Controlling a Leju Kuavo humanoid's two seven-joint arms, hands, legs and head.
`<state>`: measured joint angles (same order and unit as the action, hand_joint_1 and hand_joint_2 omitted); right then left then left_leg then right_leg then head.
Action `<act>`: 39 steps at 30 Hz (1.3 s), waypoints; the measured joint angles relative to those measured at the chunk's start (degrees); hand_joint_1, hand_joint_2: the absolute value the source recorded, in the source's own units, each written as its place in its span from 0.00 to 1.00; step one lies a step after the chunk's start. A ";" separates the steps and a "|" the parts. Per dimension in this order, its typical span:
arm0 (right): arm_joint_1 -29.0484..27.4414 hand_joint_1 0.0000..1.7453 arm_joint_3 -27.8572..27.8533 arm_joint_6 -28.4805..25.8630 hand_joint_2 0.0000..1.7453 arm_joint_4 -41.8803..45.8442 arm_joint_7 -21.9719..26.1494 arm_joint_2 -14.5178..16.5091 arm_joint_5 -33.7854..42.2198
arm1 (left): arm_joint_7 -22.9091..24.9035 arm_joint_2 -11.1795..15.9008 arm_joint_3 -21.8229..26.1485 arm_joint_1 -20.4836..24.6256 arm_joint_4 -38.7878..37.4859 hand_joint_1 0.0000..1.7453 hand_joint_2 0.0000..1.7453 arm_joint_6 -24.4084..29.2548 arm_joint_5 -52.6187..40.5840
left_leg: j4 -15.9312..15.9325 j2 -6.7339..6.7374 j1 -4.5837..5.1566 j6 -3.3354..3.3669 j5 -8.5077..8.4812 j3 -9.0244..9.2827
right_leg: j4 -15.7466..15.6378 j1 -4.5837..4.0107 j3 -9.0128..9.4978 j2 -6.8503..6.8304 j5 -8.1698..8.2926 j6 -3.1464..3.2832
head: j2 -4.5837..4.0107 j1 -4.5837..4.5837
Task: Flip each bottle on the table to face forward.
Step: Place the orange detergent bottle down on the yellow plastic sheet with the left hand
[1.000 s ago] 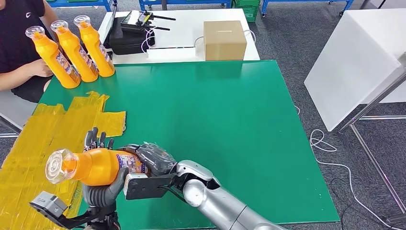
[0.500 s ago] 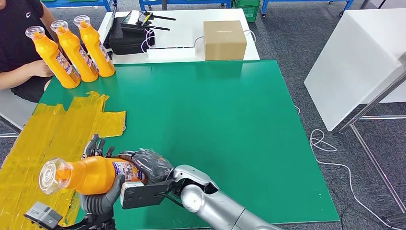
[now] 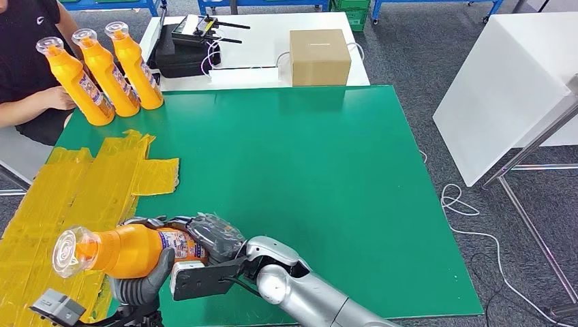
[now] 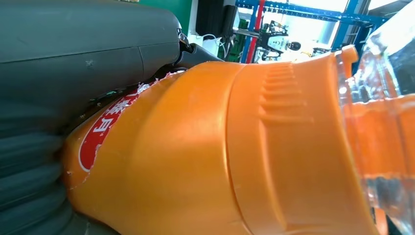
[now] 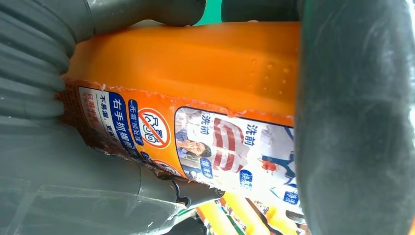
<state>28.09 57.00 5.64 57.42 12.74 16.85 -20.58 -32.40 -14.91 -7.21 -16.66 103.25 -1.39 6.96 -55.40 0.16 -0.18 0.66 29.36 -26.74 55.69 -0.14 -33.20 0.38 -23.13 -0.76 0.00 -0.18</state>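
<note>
Both hands grasp one orange bottle (image 3: 133,250), held on its side above the near-left part of the green table (image 3: 327,191). L hand (image 3: 140,283) is under the btl's shoulder, thumb up over the body, fingers wrapped round the far side. R hand (image 3: 211,235) clasps the base end, just right of the L hand; the two are touching or nearly so. Clear cap (image 3: 67,243) points away from the R hand, out past the L hand twd the yellow tape patch (image 3: 75,191).

L wrist view: orange body (image 4: 205,156) right against the grey thumb (image 4: 88,49), red label edge showing, clear cap at the far end. R wrist view: label side w/ printed pics and text (image 5: 195,137) between grey fingers (image 5: 352,122) and the ribbed cover.

Well beyond both hands, at the table's far-left corner, three more orange bottles (image 3: 102,71) stand upright in a tight row, next to a person's forearm (image 3: 31,105). Further back, a white table carries a cardboard box (image 3: 319,56) and a black device w/ cables (image 3: 184,48).
</note>
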 joint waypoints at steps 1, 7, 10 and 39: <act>0.00 1.00 0.03 -0.02 1.00 0.00 0.00 -0.04 0.01 | -0.02 -0.01 0.01 0.00 0.00 1.00 1.00 -0.03 0.01 | 0.00 0.00 0.00 0.00 0.00 0.00 | 0.00 0.00 0.00 0.00 0.00 0.00 | 0.00 0.00; -0.06 1.00 0.07 -0.45 1.00 0.00 0.02 -0.15 0.02 | -0.37 -0.02 0.15 0.01 0.00 1.00 1.00 -0.37 0.24 | 0.00 0.00 0.00 0.00 0.00 0.00 | 0.00 0.00 0.00 0.00 0.00 0.00 | 0.00 0.00; -0.05 0.94 0.05 -0.60 1.00 0.00 0.04 -0.18 0.02 | -0.53 -0.02 0.22 0.01 0.00 1.00 1.00 -0.56 0.42 | 0.00 0.00 0.00 0.00 0.00 0.01 | 0.00 0.00 0.00 0.00 0.00 0.00 | 0.00 0.00; -2.21 0.00 -6.65 -3.01 0.00 6.80 1.32 -6.96 -0.91 | -7.15 1.02 12.97 2.35 0.50 1.00 1.00 17.33 -21.35 | 0.00 0.00 -0.01 0.00 0.00 0.00 | 0.01 0.00 0.01 0.00 0.00 0.00 | 0.00 -0.01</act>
<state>25.89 50.35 2.64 64.22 14.06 9.89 -21.49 -39.55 -13.89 5.76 -14.31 103.75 15.94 -14.39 -55.40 0.16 -0.19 0.66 29.36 -26.74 55.70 -0.14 -33.19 0.38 -23.13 -0.76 0.00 -0.19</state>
